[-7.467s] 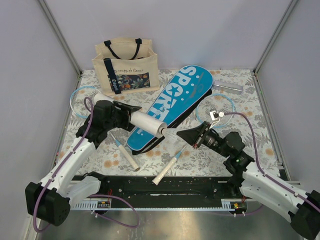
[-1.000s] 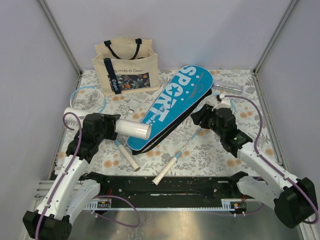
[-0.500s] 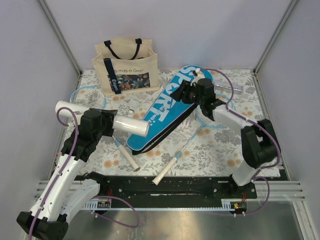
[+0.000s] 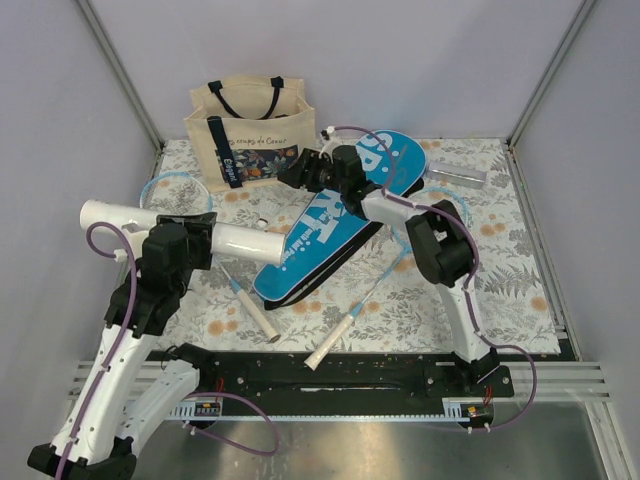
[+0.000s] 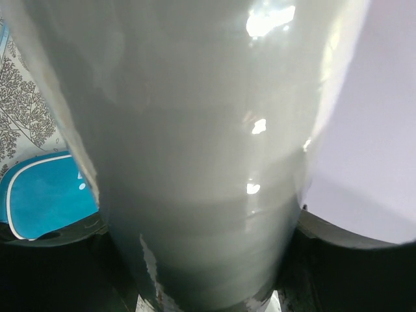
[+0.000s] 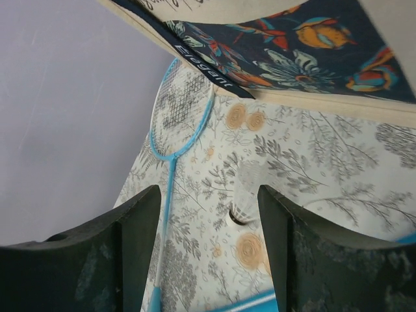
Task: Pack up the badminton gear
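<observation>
The white lettering on the blue case (image 4: 320, 235), which lies right of the tote (image 4: 255, 135), is half covered; the tote's strap reads "Elegant". In the last second your right gripper (image 4: 298, 172) swung over to the tote's front, fingers apart and empty. Your left gripper (image 4: 185, 243) stays clamped on the white tube (image 4: 250, 242), in front of the tote.

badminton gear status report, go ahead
Left gripper shut on tube. Right gripper open, empty, near tote. Rackets and case unpacked on table; right arm across the case.
</observation>
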Tool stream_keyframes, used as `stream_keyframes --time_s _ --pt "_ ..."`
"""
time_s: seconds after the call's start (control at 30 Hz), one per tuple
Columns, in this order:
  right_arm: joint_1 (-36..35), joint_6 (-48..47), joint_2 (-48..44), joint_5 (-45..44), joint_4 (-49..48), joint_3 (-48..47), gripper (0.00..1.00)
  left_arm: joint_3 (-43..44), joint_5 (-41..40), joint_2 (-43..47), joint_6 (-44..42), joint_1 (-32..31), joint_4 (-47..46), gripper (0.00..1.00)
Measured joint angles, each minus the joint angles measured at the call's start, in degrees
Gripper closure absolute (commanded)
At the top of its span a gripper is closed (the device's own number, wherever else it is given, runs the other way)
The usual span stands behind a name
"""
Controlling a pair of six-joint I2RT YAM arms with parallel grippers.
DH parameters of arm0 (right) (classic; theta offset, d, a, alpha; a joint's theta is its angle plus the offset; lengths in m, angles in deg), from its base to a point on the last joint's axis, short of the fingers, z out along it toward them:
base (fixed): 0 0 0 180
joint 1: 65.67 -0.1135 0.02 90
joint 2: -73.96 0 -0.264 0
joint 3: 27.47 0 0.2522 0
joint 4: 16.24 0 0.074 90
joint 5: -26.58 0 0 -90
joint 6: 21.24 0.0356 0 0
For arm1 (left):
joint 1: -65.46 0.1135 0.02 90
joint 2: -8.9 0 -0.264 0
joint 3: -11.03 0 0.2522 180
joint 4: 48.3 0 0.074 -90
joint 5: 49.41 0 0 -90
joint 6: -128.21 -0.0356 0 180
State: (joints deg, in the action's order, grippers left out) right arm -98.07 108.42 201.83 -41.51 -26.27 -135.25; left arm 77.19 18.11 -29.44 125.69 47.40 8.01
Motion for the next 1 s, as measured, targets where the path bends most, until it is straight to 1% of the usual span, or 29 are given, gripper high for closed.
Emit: stream_keyframes --time_s 0.13,0.4,0.57,0.73,0.87,1.0 --pt "-1.99 1.99 5.79 -0.37 -0.66 -5.51 0.29 0.50 -0.02 -0.33 -0.31 0.00 0.28 0.42" --pt "-4.13 4.61 12.09 -1.92 -1.20 -8.70 0.28 0.50 0.02 -1.49 -0.50 0.00 0.55 0.42" --pt "-4.68 6.49 15.39 -1.73 -0.90 -12.55 0.29 0.50 0.02 -2.03 -0.57 0.00 0.68 0.42" --pt "-5.05 7.13 15.50 -1.57 -1.11 -12.63 0.32 0.50 -0.13 -2.27 -0.74 0.00 0.66 0.42" --pt "-5.20 7.17 15.39 -1.27 -1.81 -10.49 0.33 0.50 -0.42 -2.32 -1.14 0.00 0.66 0.42" --pt "-5.20 7.13 15.39 -1.09 -1.38 -8.39 0.38 0.50 -0.72 -2.29 -1.53 0.00 0.68 0.42"
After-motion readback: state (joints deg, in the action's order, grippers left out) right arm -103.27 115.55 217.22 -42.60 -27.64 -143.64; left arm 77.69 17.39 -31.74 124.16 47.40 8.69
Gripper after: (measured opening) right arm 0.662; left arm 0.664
